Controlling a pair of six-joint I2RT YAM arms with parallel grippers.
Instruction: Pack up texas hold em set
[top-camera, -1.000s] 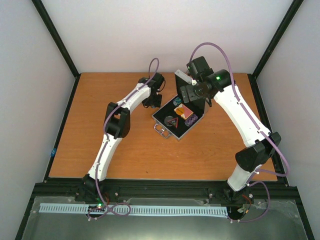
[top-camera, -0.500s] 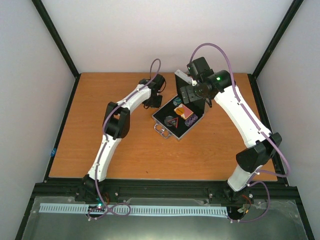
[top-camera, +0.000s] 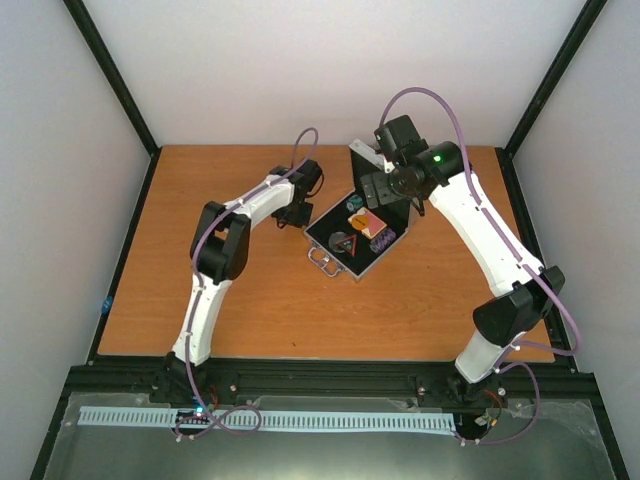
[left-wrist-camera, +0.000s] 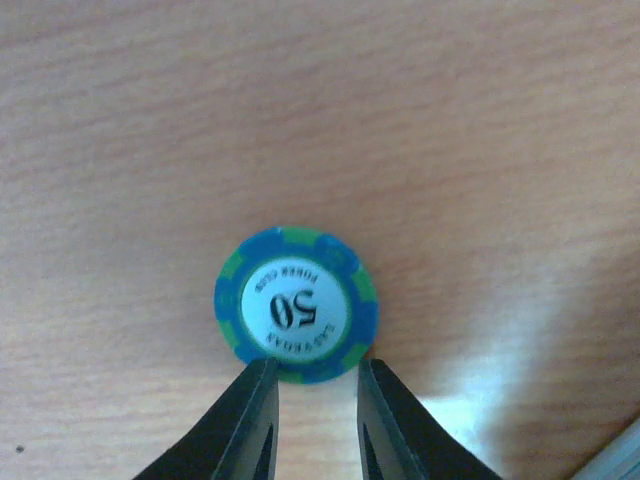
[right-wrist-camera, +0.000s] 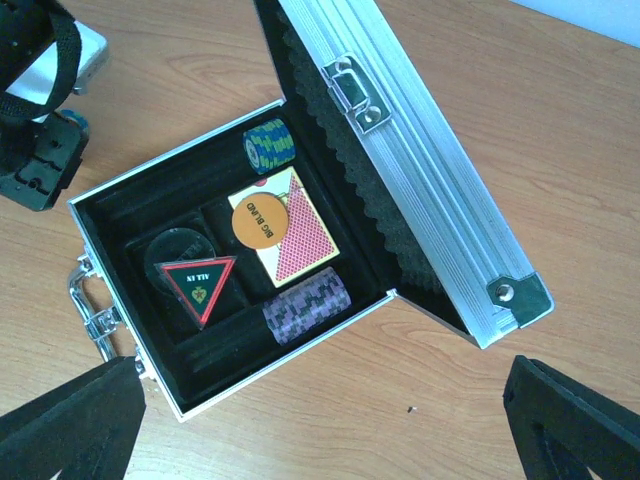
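1. the left claw (left-wrist-camera: 313, 370) sits low over the bench (left-wrist-camera: 300, 100). its jaws are nearly together, with one tip on either side of the near rim of a blue-green poker chip (left-wrist-camera: 296, 305). it cannot be told whether they actually pinch the rim.
2. the chip lies flat on the bench, just left of the open case (right-wrist-camera: 425, 190) and apart from it. the right claw (right-wrist-camera: 322, 380) hangs above the case with its jaws wide apart, holding nothing.
3. risk: the chip is wider than the gap between the tips. if they only catch a sliver of the rim, closing pressure is likely to squirt the chip away across the bench.
4. risk: a flat chip offers little edge to grip. tips pressing into the bench may skid over the chip's face instead of getting under it.
5. risk: a hold on the rim alone is off-centre. on lifting, the chip may swing or slip out and roll off.
6. risk: the case is already crowded with a blue-green chip stack (right-wrist-camera: 268, 143), card pack (right-wrist-camera: 300, 250), orange disc (right-wrist-camera: 260, 222), triangle (right-wrist-camera: 200, 283) and purple chip stack (right-wrist-camera: 305, 305). a careless release would leave the chip on top of these and could stop the lid from shutting.
7. risk: both arms are close together at the case, so the left arm could strike the raised lid or the right arm.
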